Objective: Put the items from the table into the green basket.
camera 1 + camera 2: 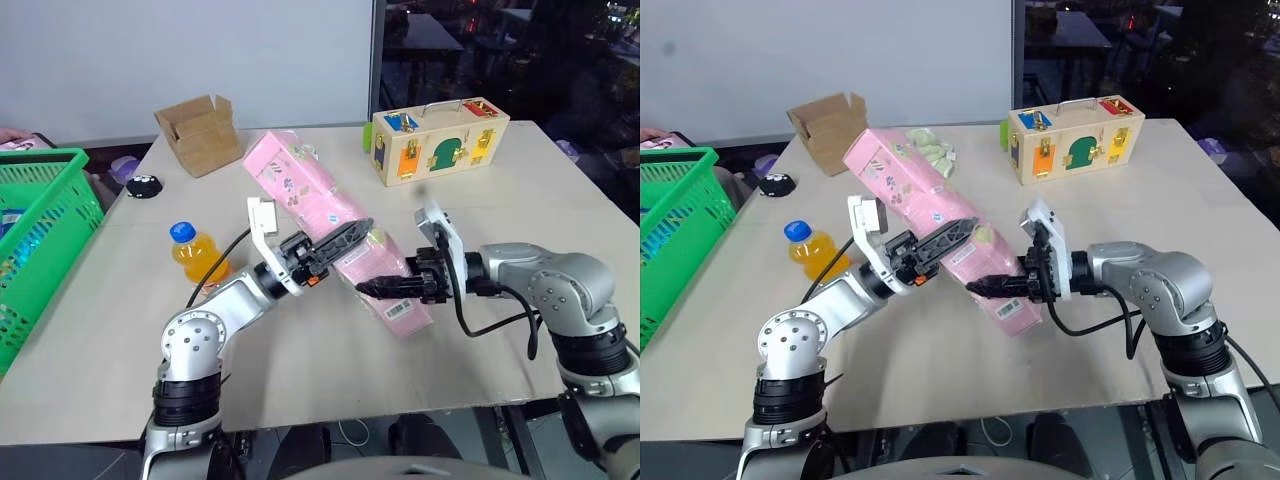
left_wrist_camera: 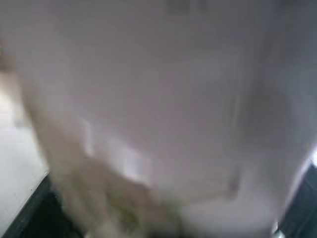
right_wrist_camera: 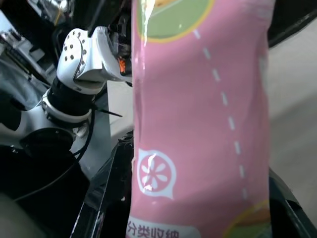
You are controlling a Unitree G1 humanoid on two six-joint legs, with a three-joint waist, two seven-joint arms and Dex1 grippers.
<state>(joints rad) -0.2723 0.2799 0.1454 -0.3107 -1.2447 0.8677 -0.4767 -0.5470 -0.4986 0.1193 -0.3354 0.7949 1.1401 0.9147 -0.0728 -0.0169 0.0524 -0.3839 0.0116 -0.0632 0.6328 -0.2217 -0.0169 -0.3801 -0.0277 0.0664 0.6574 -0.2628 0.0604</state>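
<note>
**deskwatcher:** Over the middle of the desk [image 1: 520,330], the pink box [image 1: 310,190] is up off the surface, tilted, far end pointing up and away. Both claws are on it. Left claw [image 1: 345,238] looks spread around the box about halfway along, fingers either side. Right claw [image 1: 385,288] has its fingers against the lower end, near the barcode label. Whether either one is really clamped or just loosely around it, I can't tell from these shots.

**binfan:** So nothing's in the basket yet?

**deskwatcher:** Not from this job, as far as I can see. The green basket [image 1: 60,200] sits off the desk's left edge, well apart from the box. There's something bluish inside it, can't make out what. The orange-drink bottle [image 1: 195,255] stands upright on the desk, just beside the left arm, untouched. So I'd call it early: first item lifted, both still to go in.

**binfan:** What's the stuff like?

**deskwatcher:** Box is long, slim, glossy, looks film-wrapped, with a dashed white line and a flower logo. Bottle is small clear plastic with a blue cap. Basket is rigid slotted lattice plastic. Desk is plain, pale, matte.
</note>
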